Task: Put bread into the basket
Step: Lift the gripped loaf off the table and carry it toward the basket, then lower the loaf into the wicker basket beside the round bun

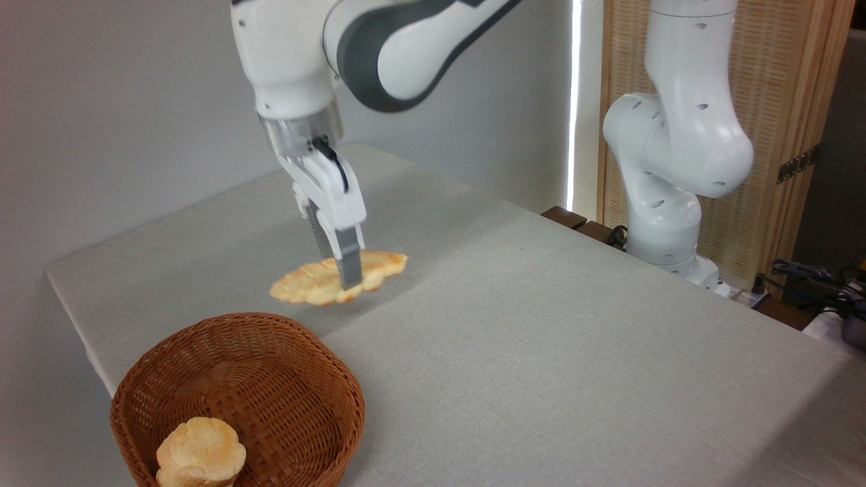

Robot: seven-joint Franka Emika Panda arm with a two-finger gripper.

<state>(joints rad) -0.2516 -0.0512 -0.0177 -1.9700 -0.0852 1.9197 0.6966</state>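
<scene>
The bread (308, 284), a long pale golden braided loaf with browner tips, hangs level above the grey table, lifted clear of it. My gripper (346, 276) is shut on the bread near its middle, fingers pointing down. The round brown wicker basket (338, 379) stands at the front left of the table, below and in front of the held loaf. A short, round, stubby bread piece (201, 452) lies inside the basket at its near side.
The grey table (541, 352) stretches right and back from the basket. The arm's white base (670, 203) rises at the right rear edge, with cables (805, 277) and a wooden screen (785, 101) behind it.
</scene>
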